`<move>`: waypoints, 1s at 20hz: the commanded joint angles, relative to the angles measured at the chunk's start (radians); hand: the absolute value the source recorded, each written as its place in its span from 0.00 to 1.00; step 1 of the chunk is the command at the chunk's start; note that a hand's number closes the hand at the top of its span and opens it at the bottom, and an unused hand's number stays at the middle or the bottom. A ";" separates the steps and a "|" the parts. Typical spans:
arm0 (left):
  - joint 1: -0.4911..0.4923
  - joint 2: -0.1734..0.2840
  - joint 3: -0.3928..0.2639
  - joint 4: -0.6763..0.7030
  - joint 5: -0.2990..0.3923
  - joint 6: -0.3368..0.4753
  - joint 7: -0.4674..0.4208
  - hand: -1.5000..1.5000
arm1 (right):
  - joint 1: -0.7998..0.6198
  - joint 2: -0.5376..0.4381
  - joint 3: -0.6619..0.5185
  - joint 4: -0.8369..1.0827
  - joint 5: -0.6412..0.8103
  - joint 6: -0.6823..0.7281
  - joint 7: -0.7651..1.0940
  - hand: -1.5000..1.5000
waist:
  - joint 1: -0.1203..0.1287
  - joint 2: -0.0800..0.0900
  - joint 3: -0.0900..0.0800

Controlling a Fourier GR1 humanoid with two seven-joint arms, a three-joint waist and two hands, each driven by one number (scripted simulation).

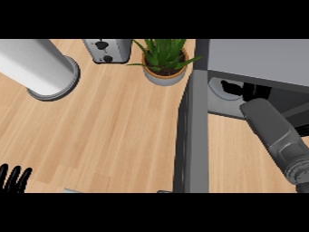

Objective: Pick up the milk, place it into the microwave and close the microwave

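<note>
The grey microwave (pixel 270 59) stands at the right with its door (pixel 191 136) swung open toward me, seen edge-on as a dark upright panel. My right forearm (pixel 280 136) reaches into the cavity. Only a black part of the right hand (pixel 242 92) shows in the opening, under the microwave's top. No milk is visible anywhere; the cavity is mostly hidden. My left hand (pixel 6 179) rests at the lower left edge, fingers straight and pointing up, holding nothing.
A potted green plant (pixel 163 61) stands just left of the microwave's back corner. A silver toaster (pixel 108 49) sits at the back. A large pale cylinder (pixel 36 65) stands at the back left. Bare wooden counter (pixel 110 131) lies between them and the open door.
</note>
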 commanded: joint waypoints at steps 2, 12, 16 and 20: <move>-0.030 -0.011 -0.003 0.033 -0.002 0.005 -0.006 0.00 | -0.036 0.053 0.045 0.007 0.045 0.111 -0.030 0.00 | -0.010 -0.006 0.009; -0.032 -0.008 -0.011 0.028 -0.032 0.003 -0.012 0.00 | -0.074 0.121 0.036 0.003 0.035 0.245 -0.028 0.00 | -0.022 -0.011 0.010; -0.027 -0.007 0.013 0.025 -0.021 0.011 -0.018 0.00 | -0.068 0.134 -0.022 -0.051 -0.022 0.331 -0.071 0.00 | -0.041 -0.018 0.012; -0.006 -0.012 0.011 0.006 -0.011 0.003 -0.025 0.00 | -0.020 0.164 -0.079 -0.098 -0.075 0.374 -0.151 0.00 | -0.057 -0.024 0.013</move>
